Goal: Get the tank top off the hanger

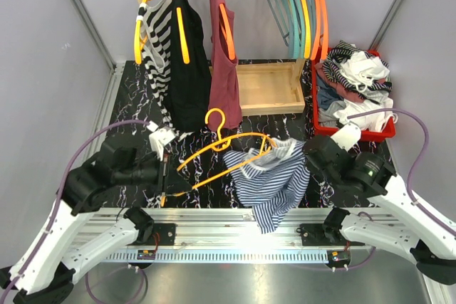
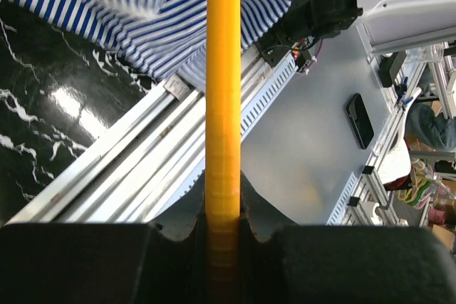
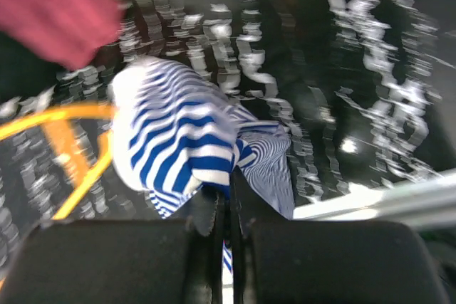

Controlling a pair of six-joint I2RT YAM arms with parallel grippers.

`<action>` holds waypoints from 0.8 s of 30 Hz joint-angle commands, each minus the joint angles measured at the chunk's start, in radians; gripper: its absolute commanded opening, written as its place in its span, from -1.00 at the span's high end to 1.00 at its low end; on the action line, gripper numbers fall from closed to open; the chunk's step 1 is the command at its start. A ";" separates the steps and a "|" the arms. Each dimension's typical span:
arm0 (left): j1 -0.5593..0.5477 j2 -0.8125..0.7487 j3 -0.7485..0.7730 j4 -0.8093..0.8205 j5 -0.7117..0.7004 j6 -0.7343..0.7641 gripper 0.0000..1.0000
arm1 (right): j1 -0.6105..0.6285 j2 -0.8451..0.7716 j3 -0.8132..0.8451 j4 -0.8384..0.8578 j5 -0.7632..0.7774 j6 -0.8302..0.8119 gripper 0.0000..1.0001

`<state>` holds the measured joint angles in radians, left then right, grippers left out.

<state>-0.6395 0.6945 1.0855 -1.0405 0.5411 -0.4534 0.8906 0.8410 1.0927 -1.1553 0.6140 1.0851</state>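
Garment: blue-and-white striped tank top [image 1: 274,179], crumpled at about 5 o'clock from the middle of the black marble-patterned worktop [image 1: 135,115]. Its hem spills over the near edge onto the aluminium rail [image 1: 214,222].
Hanger: yellow-orange plastic hanger [image 1: 214,149], held up over the worktop's middle with its hook toward 12 o'clock. Its 3 o'clock shoulder is tucked into the top's neckline, and its 9 o'clock end reaches the left claw.
Left claw [image 1: 165,176]: narrow, clamped on the hanger's bar. In the wrist view the bar [image 2: 223,105] runs straight up from between the black fingers [image 2: 107,261], with the striped cloth [image 2: 178,5] beyond it.
Right claw [image 1: 306,153]: closed tight, pinching a fold at the garment's 3 o'clock edge. Its wrist view is blurred, yet the cloth [image 3: 178,140] bunches right at the closed fingers [image 3: 306,261], with the hanger [image 3: 64,147] off at 9 o'clock.
Rack: wooden clothes rack [image 1: 267,87] at 12 o'clock, carrying a black-and-white striped top [image 1: 153,40], a black top [image 1: 187,69] and a maroon top [image 1: 224,69], plus a bunch of bare teal, grey and orange hangers [image 1: 296,5].
Basket: red plastic basket [image 1: 381,133] at 2 o'clock, heaped with clothes.
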 commanded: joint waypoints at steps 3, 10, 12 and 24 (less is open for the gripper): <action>0.004 -0.078 0.036 -0.079 0.046 -0.028 1.00 | 0.001 0.044 -0.034 -0.251 0.081 0.223 1.00; 0.004 -0.118 0.045 -0.124 0.095 -0.013 1.00 | -0.001 -0.007 -0.077 0.021 -0.295 -0.171 -0.29; 0.004 -0.131 0.050 -0.125 0.109 -0.014 1.00 | -0.001 -0.022 -0.008 -0.088 -0.271 -0.178 -0.73; 0.004 -0.251 -0.085 0.204 0.497 -0.232 1.00 | 0.001 -0.301 0.153 0.075 -0.652 -0.458 -0.99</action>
<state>-0.6365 0.4587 1.0168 -0.9844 0.8814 -0.5957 0.8894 0.5369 1.2247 -1.1542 0.1463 0.7212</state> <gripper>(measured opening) 0.157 0.994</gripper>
